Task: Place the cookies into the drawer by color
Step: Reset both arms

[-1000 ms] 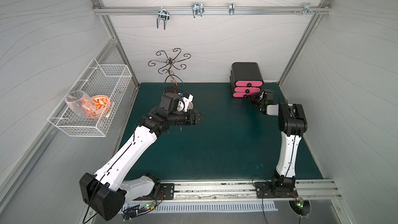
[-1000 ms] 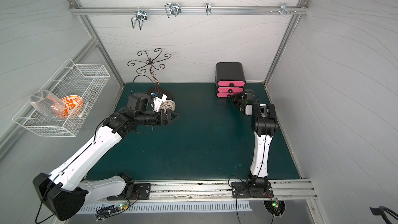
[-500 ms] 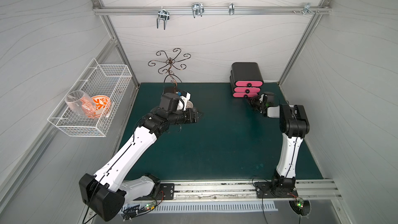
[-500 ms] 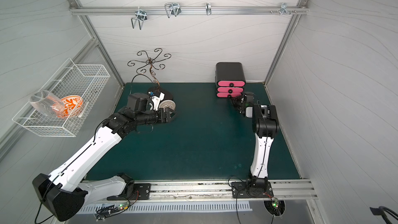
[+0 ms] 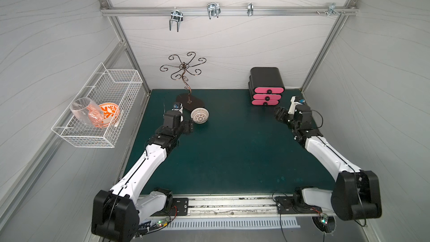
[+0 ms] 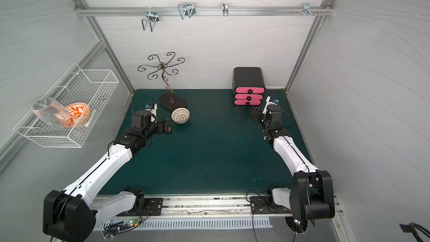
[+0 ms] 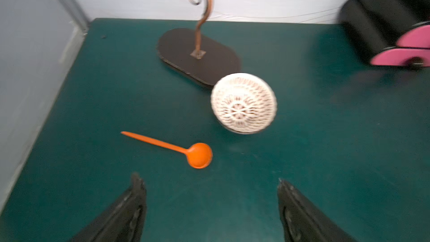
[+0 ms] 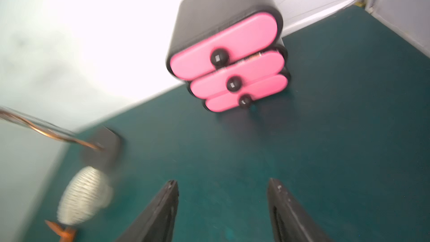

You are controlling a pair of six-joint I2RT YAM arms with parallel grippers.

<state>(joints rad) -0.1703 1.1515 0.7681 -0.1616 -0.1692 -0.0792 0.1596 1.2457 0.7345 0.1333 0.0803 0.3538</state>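
Black left pincer (image 7: 208, 179) spread wide, empty, right pincer (image 8: 222, 181) parted, empty

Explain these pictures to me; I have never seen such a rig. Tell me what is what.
Two white robot arms work at a green table. Two pictures look down from overhead; two come from cameras on the arms' wrists. On the table stand a black chest of three pink drawers, a white lattice bowl, an orange spoon and a scrolled metal stand. A wire basket hangs on the side wall. The left hand and right hand are open and empty. No cookies are in view.
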